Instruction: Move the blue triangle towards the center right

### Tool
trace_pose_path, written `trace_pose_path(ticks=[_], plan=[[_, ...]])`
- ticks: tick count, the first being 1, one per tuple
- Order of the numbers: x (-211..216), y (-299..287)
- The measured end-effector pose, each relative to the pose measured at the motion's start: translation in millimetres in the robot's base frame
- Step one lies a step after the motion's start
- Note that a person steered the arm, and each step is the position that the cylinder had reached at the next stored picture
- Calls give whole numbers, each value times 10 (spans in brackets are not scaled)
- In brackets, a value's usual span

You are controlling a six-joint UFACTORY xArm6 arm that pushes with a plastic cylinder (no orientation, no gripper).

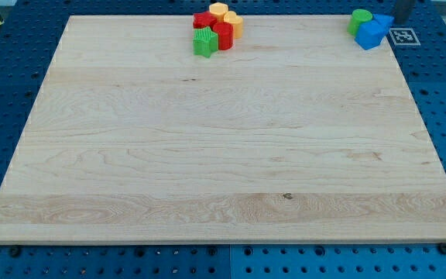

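I count eight blocks on one wooden board point(207, 155): two red blocks point(203, 19) point(222, 34), two yellow point(218, 10) point(235, 23), two green point(204, 43) point(360, 19), and two blue blocks. One tag marker point(405, 36).
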State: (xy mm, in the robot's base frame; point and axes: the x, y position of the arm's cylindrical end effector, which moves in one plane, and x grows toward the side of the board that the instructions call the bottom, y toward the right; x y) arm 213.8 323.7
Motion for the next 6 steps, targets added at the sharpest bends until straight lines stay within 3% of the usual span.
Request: trace_pose_path(ticks=[2,6], plan=[[154,-324],[1006,-336]])
